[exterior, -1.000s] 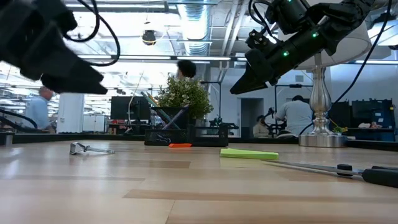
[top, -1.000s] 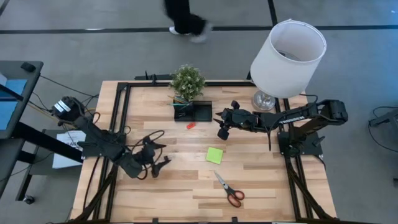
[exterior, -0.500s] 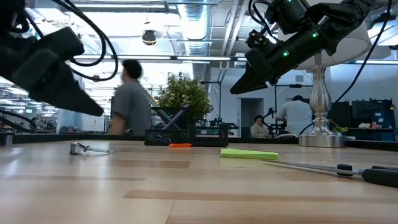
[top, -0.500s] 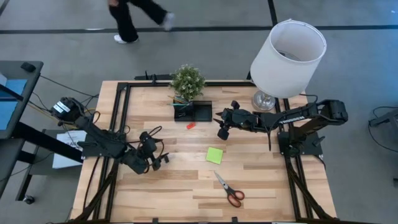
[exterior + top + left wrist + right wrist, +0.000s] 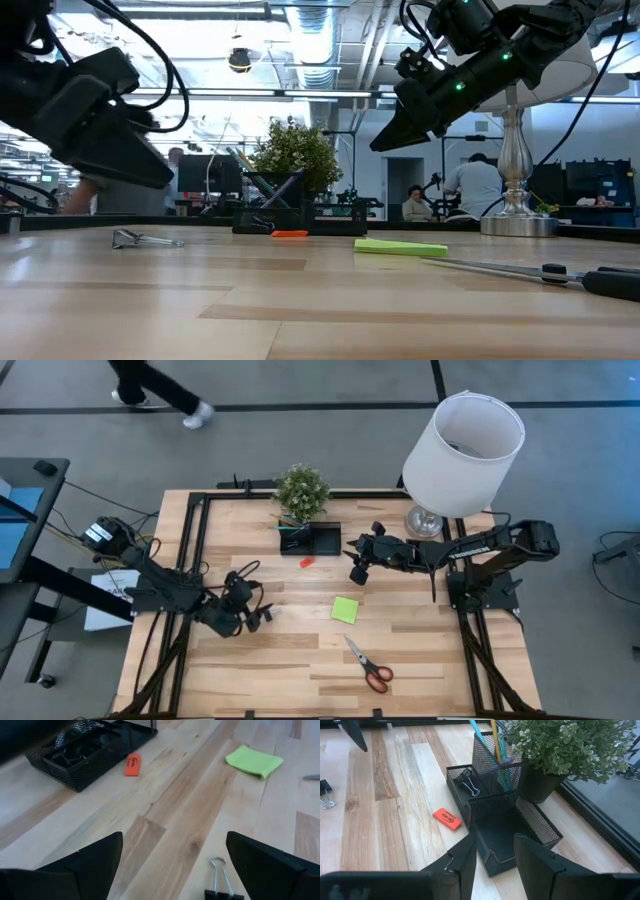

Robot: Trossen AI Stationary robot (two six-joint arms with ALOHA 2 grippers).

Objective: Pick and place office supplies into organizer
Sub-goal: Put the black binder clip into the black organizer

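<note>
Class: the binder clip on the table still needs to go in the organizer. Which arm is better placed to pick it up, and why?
Left. The left gripper is open with the binder clip lying just ahead between its fingers. The right gripper hovers by the organizer, far from the clip.

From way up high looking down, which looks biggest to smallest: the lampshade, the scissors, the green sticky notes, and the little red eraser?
1. White lampshade, though it stands nearer the camera.
2. Scissors.
3. Green sticky notes.
4. Red eraser.

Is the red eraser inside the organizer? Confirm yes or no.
No, the red eraser lies on the bare wooden table just beside the black mesh organizer, outside its compartments.
</note>
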